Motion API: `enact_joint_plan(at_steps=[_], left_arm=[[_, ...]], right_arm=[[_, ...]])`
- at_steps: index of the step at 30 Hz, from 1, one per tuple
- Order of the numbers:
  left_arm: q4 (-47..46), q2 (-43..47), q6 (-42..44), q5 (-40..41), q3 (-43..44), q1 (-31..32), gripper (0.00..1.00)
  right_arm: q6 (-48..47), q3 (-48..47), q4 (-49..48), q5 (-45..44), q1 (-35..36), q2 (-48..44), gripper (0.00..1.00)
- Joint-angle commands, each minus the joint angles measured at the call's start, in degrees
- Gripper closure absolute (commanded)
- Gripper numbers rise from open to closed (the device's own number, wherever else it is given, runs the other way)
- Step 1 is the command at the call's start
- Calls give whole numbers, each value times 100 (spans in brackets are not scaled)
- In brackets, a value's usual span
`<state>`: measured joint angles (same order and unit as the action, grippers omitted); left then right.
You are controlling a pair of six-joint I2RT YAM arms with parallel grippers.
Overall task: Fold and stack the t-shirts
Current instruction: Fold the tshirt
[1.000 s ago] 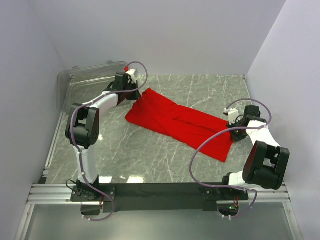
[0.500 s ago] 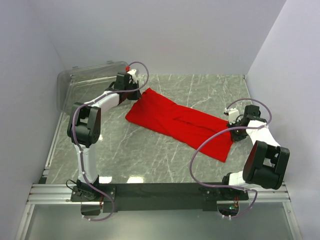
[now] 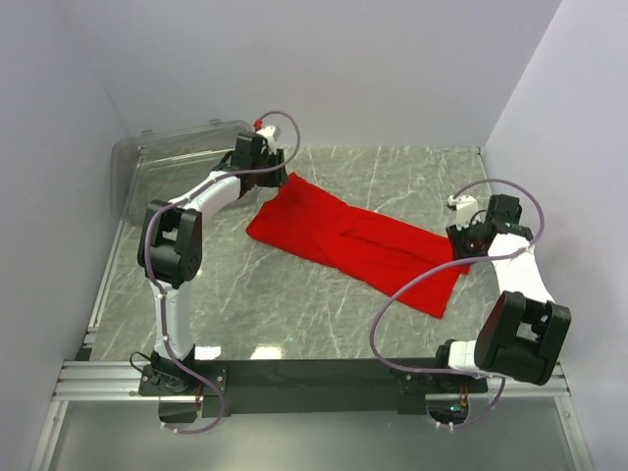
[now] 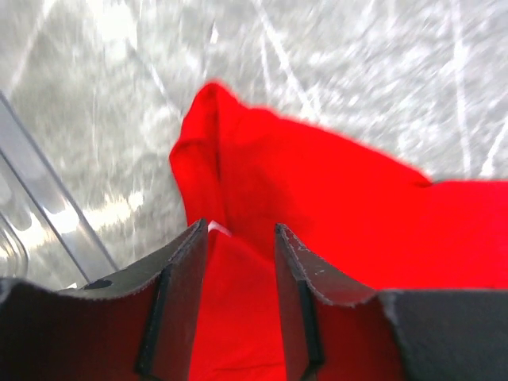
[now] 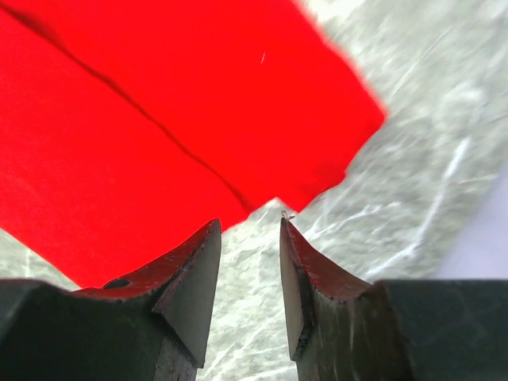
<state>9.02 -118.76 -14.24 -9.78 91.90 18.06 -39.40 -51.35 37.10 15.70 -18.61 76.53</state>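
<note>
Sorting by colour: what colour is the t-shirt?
The t-shirt is plain bright red; top external view shows it best.

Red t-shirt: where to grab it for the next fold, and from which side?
Probably the short ends. The red t-shirt lies flat as a long diagonal strip, so take the far-left end with the left gripper and the near-right end with the right gripper, each from above, beyond its edge.

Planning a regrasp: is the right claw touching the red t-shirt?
No. Right wrist view: the right claw is open over bare table, but one finger overlaps the red t-shirt, held well above it.
</note>
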Motion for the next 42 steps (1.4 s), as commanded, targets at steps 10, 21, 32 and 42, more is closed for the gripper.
enact_joint_plan(at_steps=[10, 21, 32, 42], left_arm=[[-93, 827, -140, -525, -389, 101, 67], [-576, 2128, -527, -78, -2395, 118, 61], [-725, 2120, -738, 407, -2914, 127, 61], [-620, 2761, -668, 749, -3397, 118, 56]], right_arm=[[-305, -253, 693, 1242, 15, -411, 83], [-209, -340, 500, 996, 16, -236, 72], [-68, -859, 517, 935, 7, 274, 71], [-200, -955, 596, 759, 7, 529, 68]])
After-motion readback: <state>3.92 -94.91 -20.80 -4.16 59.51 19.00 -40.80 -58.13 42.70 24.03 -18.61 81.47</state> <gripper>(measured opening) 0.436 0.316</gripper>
